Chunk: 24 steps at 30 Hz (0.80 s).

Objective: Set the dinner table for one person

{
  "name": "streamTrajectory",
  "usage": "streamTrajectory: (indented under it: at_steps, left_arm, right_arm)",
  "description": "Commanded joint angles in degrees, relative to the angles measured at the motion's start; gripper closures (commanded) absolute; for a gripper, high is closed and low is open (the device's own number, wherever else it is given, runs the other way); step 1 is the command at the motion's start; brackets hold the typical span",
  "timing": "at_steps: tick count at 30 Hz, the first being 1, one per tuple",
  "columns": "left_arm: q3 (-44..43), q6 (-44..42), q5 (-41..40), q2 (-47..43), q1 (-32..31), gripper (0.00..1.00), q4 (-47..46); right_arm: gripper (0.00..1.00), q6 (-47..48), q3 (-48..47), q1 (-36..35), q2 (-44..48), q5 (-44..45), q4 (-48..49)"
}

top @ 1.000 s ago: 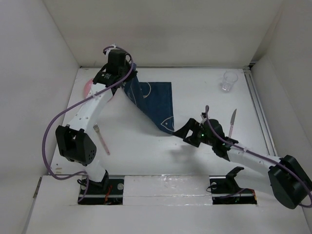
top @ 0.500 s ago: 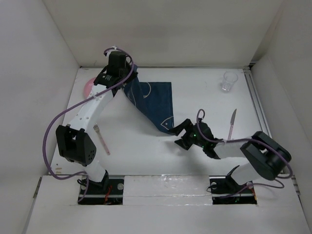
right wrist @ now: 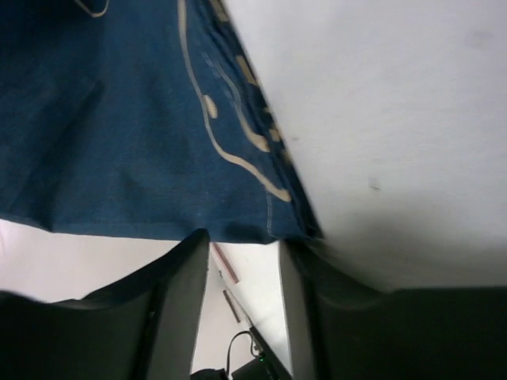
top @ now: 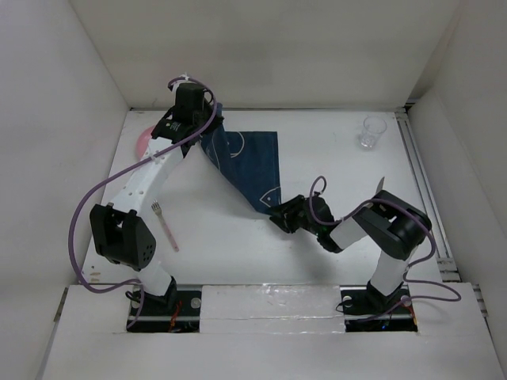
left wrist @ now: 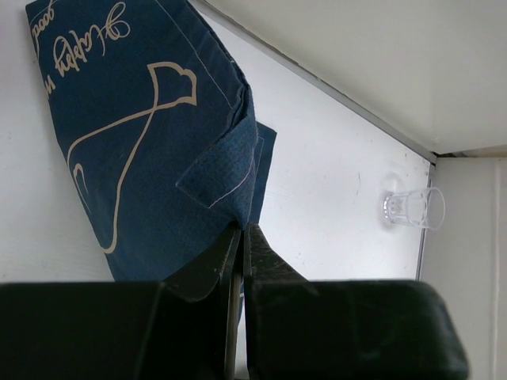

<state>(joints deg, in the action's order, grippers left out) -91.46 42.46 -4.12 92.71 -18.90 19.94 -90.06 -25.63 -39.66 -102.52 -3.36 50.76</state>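
"Starting at the near edge, what do we have?" asks Ana.

"Bare white dinner table (top: 230,257), spreading from the arm bases to the three walls," says Ben. "A pink fork (top: 165,225) lies left of centre, well apart from the cloth. I judge it parked there until its place is ready."

"And the right gripper (right wrist: 242,241)?"

"Low over the tabletop at the near corner of the blue placemat (top: 255,162). Its wrist view shows the fingers apart, with table showing in the gap and the cloth's hem just at their tips. Whether they touch the hem I can't say. Nothing is clamped yet."

"Why there?"

"My guess is that the mat lies skewed and partly folded. A second hold on the opposite corner would let the two arms pull it flat."

"Further back?"

"The left gripper (left wrist: 241,231) has its fingers pressed together on a fold at the mat's far-left corner, which appears lifted off the table. A pink plate (top: 142,143) peeks out beside that arm, mostly hidden. A clear glass (top: 370,132) stands upright at the far right, well apart from everything."

"How far along?"

"Early, I'd say. The mat needs flattening first."
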Motion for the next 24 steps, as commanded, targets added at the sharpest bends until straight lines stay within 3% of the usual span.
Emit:
streamTrajectory:
  at_steps: [1,2,4,6,8,18,21,24]
  left_arm:
    - [-0.65,0.17,-0.27,-3.23,0.00,1.00,-1.40]
    - [-0.65,0.17,-0.27,-3.23,0.00,1.00,-1.40]
    - [-0.65,0.17,-0.27,-3.23,0.00,1.00,-1.40]
    - [-0.65,0.17,0.25,-3.23,0.00,1.00,-1.40]
    - [-0.65,0.17,0.25,-3.84,0.00,1.00,-1.40]
    - [0.49,-0.35,0.78,-4.90,0.00,1.00,-1.93]
    - [0.49,-0.88,0.78,-6.30,-1.39,1.00,-1.40]
    - [0.49,-1.41,-0.01,-8.15,-2.37,1.00,-0.70]
  right_arm:
    - [0.55,-1.00,1.98,-0.77,0.56,4.32,2.07]
    - [0.58,-0.99,1.98,-0.77,1.44,5.28,0.58]
    - [0.73,-0.99,1.98,-0.77,2.14,6.52,0.04]
    - [0.79,0.14,2.51,-0.16,2.76,7.04,0.04]
    - [0.98,0.15,2.51,1.42,2.76,7.05,-0.48]
    - [1.00,3.57,3.13,4.76,10.22,9.76,-2.16]
    - [1.00,9.97,2.52,4.24,22.06,14.92,-12.23]
    - [1.00,18.32,-2.14,1.96,36.48,23.35,-30.34]
